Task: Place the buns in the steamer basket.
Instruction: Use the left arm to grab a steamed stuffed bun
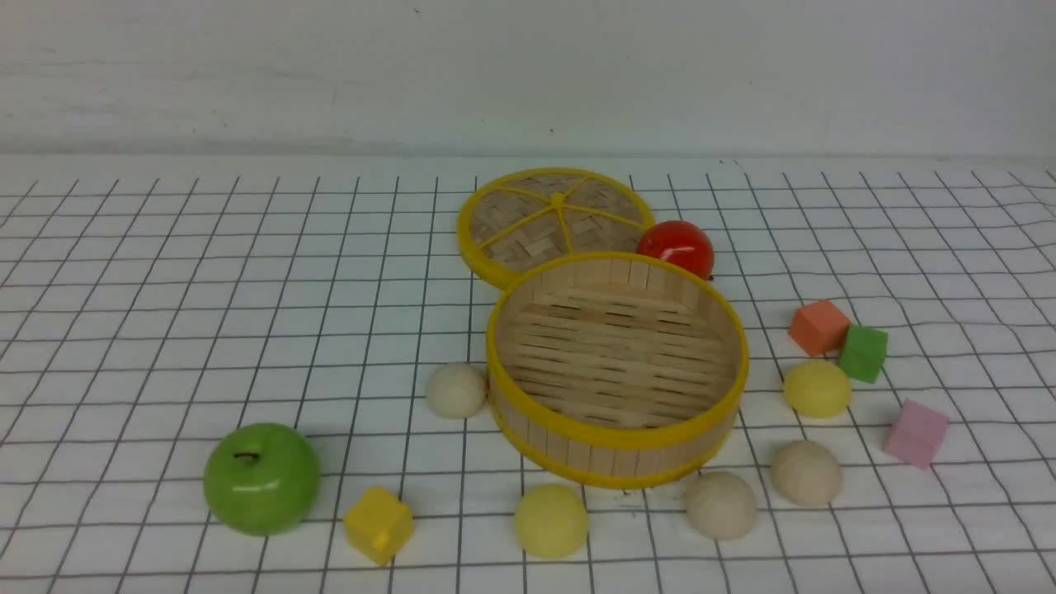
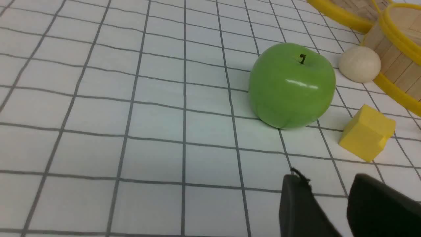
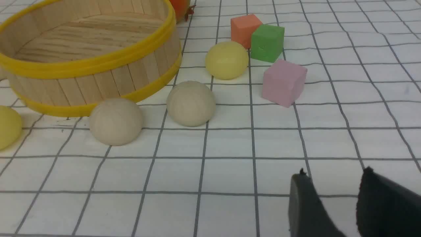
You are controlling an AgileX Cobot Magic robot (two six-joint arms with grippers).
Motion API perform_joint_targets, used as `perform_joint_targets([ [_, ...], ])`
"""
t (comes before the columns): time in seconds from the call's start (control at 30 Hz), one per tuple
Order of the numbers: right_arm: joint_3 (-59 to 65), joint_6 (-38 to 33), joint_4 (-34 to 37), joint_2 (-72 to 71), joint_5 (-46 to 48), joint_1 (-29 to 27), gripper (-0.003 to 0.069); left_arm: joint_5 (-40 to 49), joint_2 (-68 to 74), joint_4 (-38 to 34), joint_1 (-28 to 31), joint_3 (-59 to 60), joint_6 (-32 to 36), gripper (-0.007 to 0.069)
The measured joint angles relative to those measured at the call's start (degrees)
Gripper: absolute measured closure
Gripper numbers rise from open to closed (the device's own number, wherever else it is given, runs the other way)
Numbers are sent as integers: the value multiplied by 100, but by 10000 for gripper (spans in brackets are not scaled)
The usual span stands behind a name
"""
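Five cream and yellow buns [image 1: 551, 520] lie scattered around the upright bamboo steamer basket [image 1: 615, 436]

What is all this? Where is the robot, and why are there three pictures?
The robot has two arms, and each ends in a gripper, a pincher with two fingers. The wide picture comes from a camera between the arms, looking forward; the arms do not show in it. The other two come from cameras on the wrists. The black shapes there are the left gripper and the right gripper. Both are open and hold nothing.

On the checked cloth stands a round bamboo basket, empty. Around it lie three cream buns and two yellow buns. There are also a lid, a tomato, an apple and four cubes. The buns should go into the basket; none is in yet.
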Motion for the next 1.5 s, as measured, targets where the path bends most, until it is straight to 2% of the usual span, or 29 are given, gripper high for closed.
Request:
perform_joint_targets([
  [0.77, 0, 0, 0, 0, 0, 0, 418, -51, 0, -25, 0, 0, -12, 387],
  [0.8, 0, 0, 0, 0, 0, 0, 418, -214, 0, -211, 0, 0, -124, 387],
  [1.0, 0, 0, 0, 0, 0, 0, 418, -1477, 0, -2849, 0, 0, -1497, 387],
  [1.07, 0, 0, 0, 0, 0, 0, 418, -1984, 0, -3417, 0, 0, -1665, 390],
  [1.13, 0, 0, 0, 0, 0, 0, 418, -2118, 0, -3650, -11, -36, -1743, 402],
  [1.23, 0, 0, 0, 0, 0, 0, 418, -1470, 0, -3838, -192, -647, -1550, 494],
  [1.3, 0, 0, 0, 0, 0, 0, 418, -720, 139, -3565, -352, -1380, -1022, 583],
  [1.33, 0, 0, 0, 0, 0, 0, 418, -646, 174, -3533, -383, -1453, -914, 591],
  [1.37, 0, 0, 0, 0, 0, 0, 418, -41, 560, -3241, -488, -2032, -565, 638],
  [1.5, 0, 0, 0, 0, 0, 0, 418, 1732, 2199, -2358, -550, -3409, -322, 638],
])
